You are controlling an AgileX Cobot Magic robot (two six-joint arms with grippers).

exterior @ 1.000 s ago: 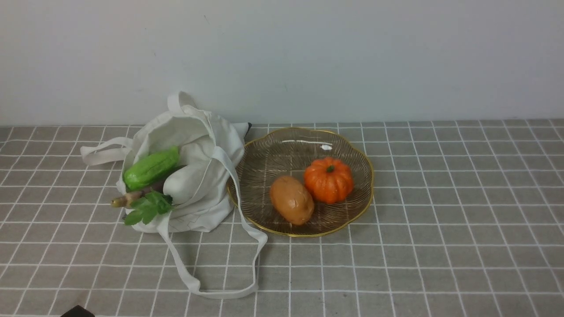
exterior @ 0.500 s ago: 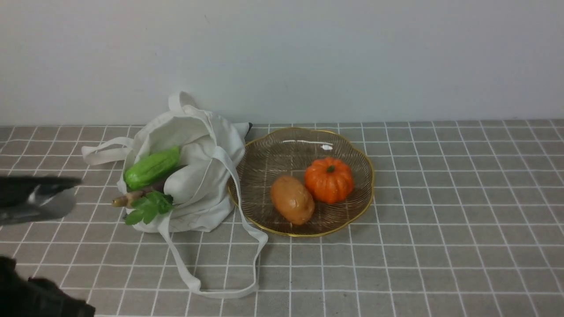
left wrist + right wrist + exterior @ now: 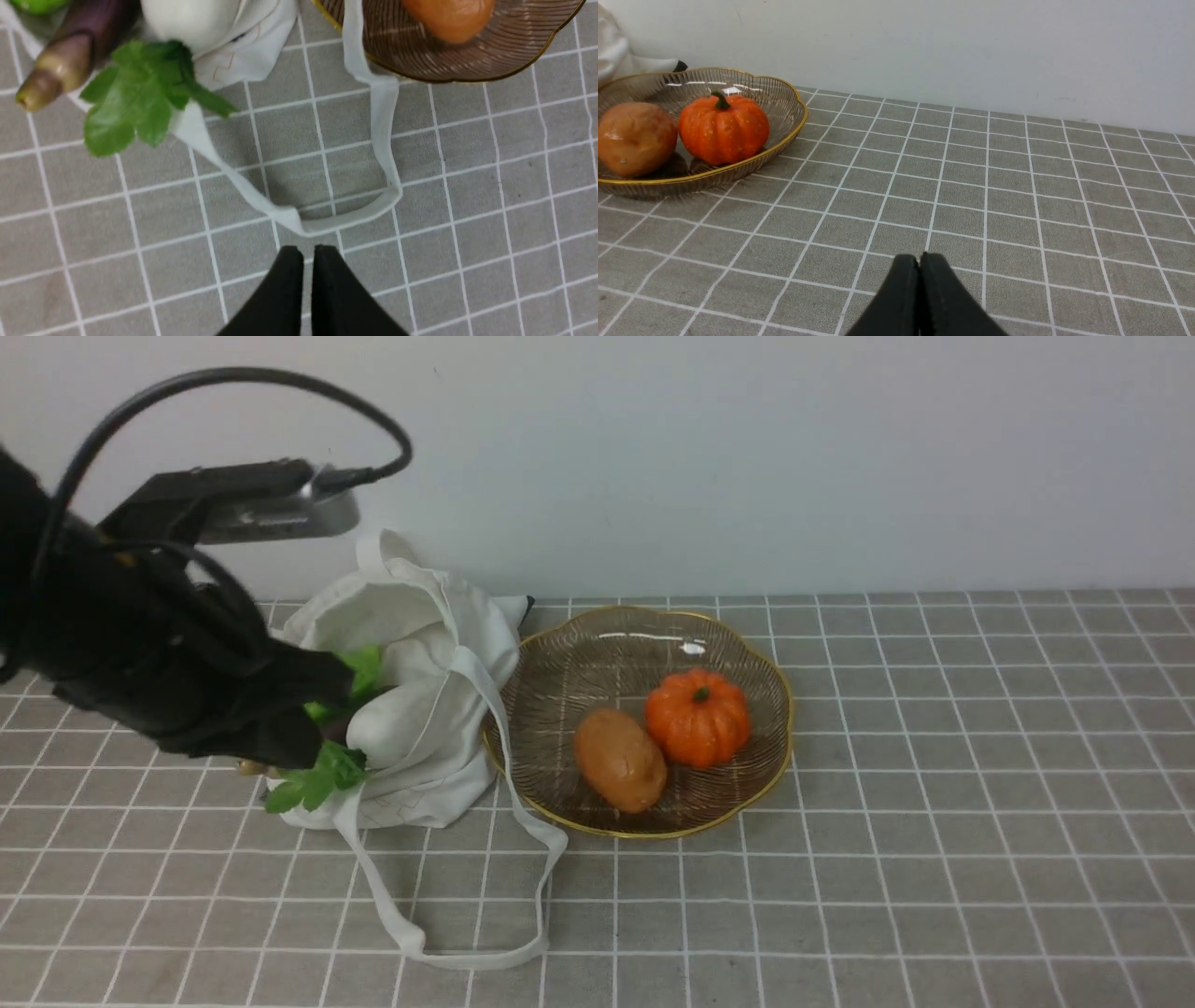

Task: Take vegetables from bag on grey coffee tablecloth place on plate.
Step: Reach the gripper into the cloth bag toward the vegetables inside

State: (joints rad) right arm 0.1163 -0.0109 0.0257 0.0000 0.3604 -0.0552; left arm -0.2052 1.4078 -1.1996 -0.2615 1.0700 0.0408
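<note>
left gripper (image 3: 306,253): jaws narrow, near-touching, empty | right gripper (image 3: 919,261): jaws pressed together, empty, well apart | smooth white leafy radish (image 3: 397,723): in soft off-white cloth bag (image 3: 439,635), just ahead of left jaws, long axis slanting toward ribbed gold-rimmed glass plate (image 3: 787,709) | left arm nearer

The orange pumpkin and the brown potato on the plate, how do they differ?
The round orange toy pumpkin is ribbed with a green stem; the oblong brown toy potato is smooth and stemless. Both sit side by side in the gold-rimmed glass plate.
</note>
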